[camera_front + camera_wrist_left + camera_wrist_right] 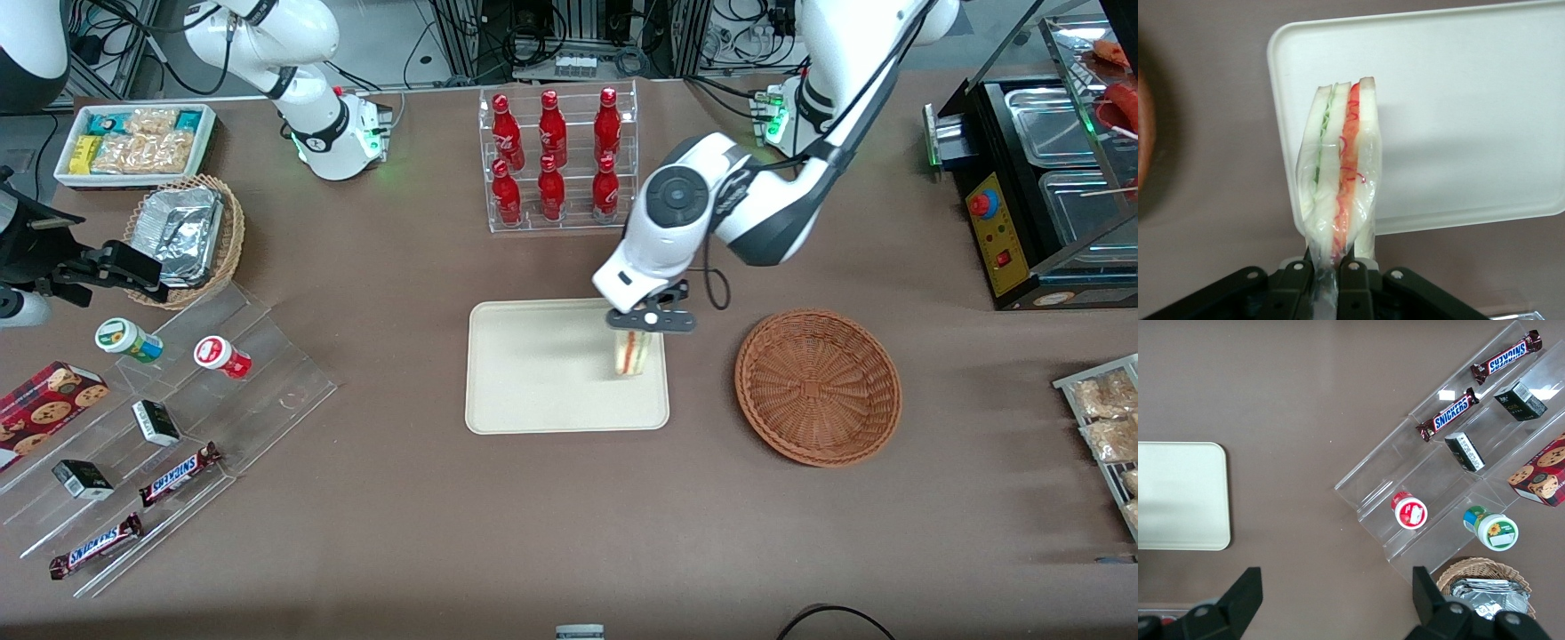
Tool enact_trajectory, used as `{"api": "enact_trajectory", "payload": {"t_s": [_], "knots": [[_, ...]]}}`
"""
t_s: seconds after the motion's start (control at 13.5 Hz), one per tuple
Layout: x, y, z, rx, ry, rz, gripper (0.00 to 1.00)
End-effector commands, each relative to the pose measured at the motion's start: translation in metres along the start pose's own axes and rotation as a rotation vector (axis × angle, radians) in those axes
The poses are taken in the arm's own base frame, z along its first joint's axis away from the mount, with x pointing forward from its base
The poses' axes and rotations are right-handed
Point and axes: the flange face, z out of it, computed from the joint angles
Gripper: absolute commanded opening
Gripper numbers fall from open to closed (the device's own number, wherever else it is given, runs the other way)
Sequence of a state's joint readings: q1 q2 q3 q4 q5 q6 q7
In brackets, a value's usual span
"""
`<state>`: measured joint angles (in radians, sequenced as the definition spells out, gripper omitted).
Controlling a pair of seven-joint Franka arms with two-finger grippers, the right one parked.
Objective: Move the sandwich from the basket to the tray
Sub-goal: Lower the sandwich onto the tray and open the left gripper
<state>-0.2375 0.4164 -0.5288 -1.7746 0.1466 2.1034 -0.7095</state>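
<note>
Claw: the left arm's claw hangs over the tray, at the tray's end that is nearest to the basket; its two fingers are pressed onto the sandwich and pinch it at one edge.
Sandwich: the sandwich is held in the claw above the tray, near the tray's short edge on the basket side; it is wrapped in clear film, and the red and green filling lines show between the white bread slices. I cannot tell if it touches the tray surface.
Tray: the cream-white tray lies flat on the brown desk, nearer to the front camera than the bottle rack.
Basket: the reddish-brown wicker basket stands on the desk just beside the tray, toward the working arm's end; nothing lies in it.
Bottle rack: the clear rack with red bottles stands farther from the front camera than the tray.
</note>
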Motion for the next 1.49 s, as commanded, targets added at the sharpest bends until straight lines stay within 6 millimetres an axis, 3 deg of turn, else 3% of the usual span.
{"api": "enact_trajectory", "payload": {"t_s": [0.0, 0.59, 0.89, 1.41], "knots": [[0.019, 0.022, 0.022, 0.017, 0.008, 0.018, 0.00], [0.033, 0.034, 0.069, 0.075, 0.019, -0.032, 0.00], [0.036, 0.035, 0.073, 0.072, 0.016, -0.036, 0.00], [0.045, 0.043, 0.098, 0.089, 0.021, -0.062, 0.00]]}}
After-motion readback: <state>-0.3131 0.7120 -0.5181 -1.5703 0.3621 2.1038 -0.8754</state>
